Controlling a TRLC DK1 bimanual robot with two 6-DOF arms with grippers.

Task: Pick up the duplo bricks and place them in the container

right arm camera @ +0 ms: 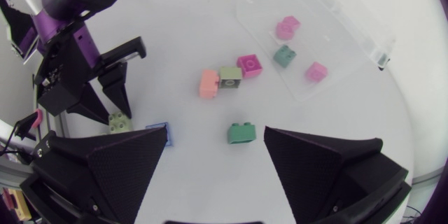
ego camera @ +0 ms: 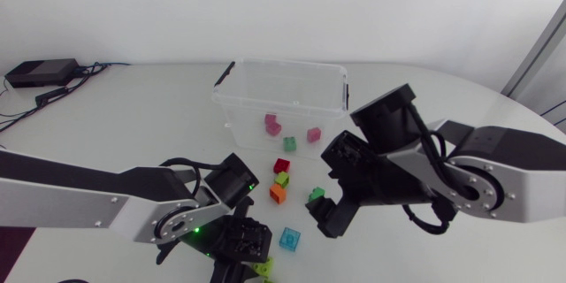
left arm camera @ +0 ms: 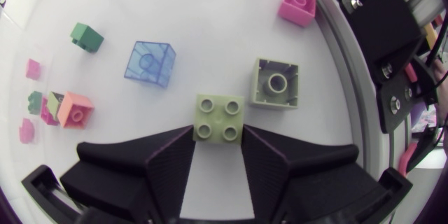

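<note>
Fixed overhead cam plus two wrist fisheyes, all aimed down at one patch of table (ego camera: 133, 115)
Head view sits high, looks down and across, far enough to take in the whole clear container (ego camera: 281, 88); left wrist view is very close to the table, facing down past the left gripper (left arm camera: 218, 136) onto the pale green brick (left arm camera: 220, 117) at its tips; right wrist view hangs higher, facing down past the right gripper (right arm camera: 215, 131) toward the container; all three share the orange brick (ego camera: 278, 193), and the right wrist view also catches the left gripper
</note>
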